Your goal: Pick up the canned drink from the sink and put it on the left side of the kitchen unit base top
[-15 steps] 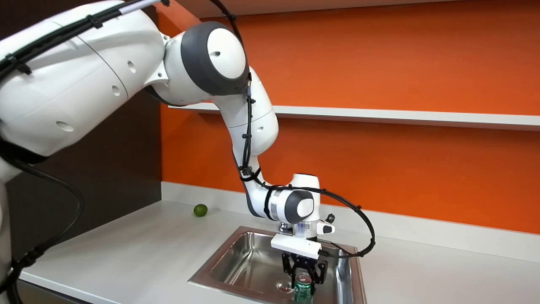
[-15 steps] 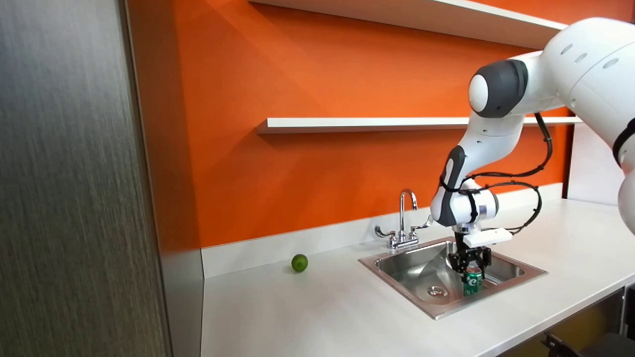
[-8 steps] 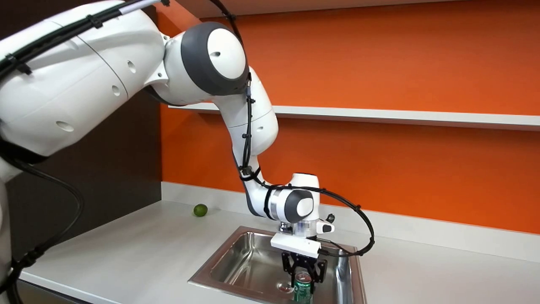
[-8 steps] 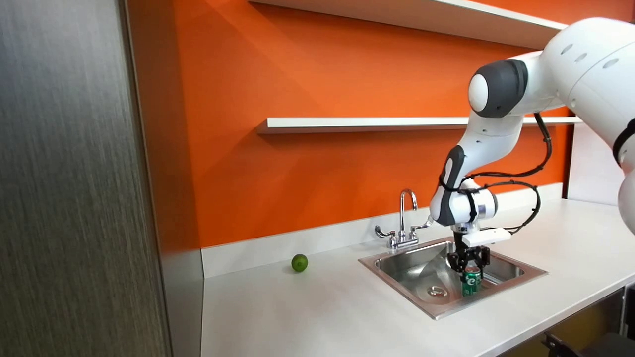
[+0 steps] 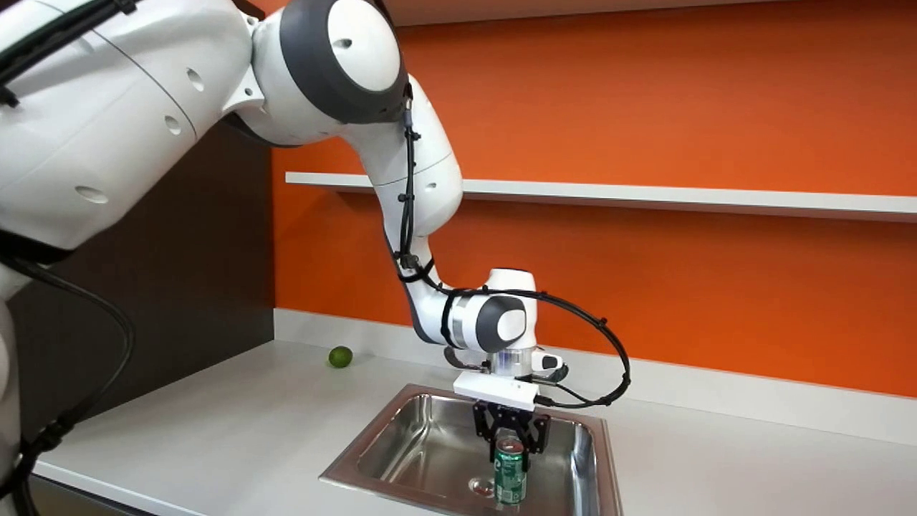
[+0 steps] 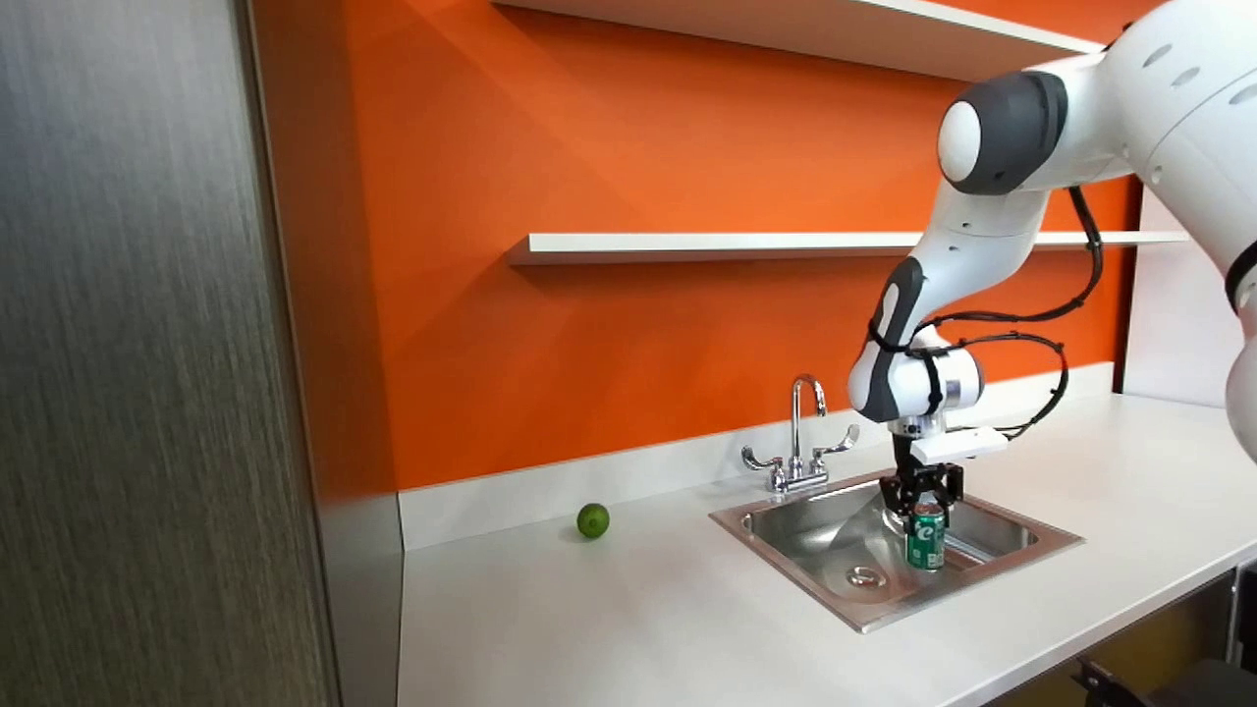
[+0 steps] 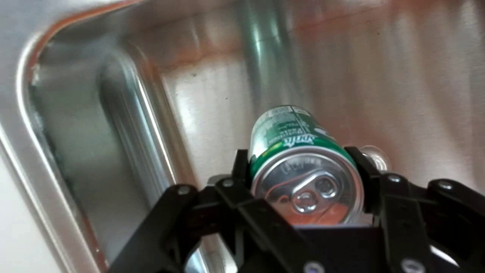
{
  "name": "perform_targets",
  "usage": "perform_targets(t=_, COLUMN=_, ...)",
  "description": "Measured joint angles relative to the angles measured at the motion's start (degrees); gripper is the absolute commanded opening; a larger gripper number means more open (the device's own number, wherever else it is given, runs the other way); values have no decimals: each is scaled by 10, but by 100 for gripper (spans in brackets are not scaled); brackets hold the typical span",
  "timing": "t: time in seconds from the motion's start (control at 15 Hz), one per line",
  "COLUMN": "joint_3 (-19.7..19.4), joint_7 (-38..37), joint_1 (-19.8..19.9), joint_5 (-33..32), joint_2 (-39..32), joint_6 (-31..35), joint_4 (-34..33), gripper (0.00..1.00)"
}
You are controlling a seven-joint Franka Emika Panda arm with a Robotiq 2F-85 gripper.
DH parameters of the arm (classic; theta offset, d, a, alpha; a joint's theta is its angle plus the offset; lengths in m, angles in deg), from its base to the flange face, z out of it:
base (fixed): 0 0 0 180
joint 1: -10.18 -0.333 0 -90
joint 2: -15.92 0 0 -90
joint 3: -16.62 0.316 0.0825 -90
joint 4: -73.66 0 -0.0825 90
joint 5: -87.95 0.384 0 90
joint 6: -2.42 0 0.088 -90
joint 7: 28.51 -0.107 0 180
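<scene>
While the gripper (image 7: pixel 299 163) is clamped on the canned drink (image 5: pixel 510 481), upright inside the sink (image 5: pixel 348 464), lift should be vertical, the drink's base clearing the sink's rim before sideways travel.

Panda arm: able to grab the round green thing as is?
Probably not: the jaws are closed on the drink can, so they'd likely need to release it before gripping the round green thing.
</scene>
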Motion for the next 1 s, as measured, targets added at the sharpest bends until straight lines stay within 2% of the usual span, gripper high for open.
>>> perform_targets(t=0.6, joint_3=-1, joint_7=0, joint_1=-31, joint_5=-54, joint_2=140, joint_6=-2, joint_4=147, gripper=39)
perform_targets(t=1.0, joint_3=0, joint_7=-7, joint_1=-76, joint_5=-99, joint_2=241, joint_6=-14, joint_4=235, gripper=39)
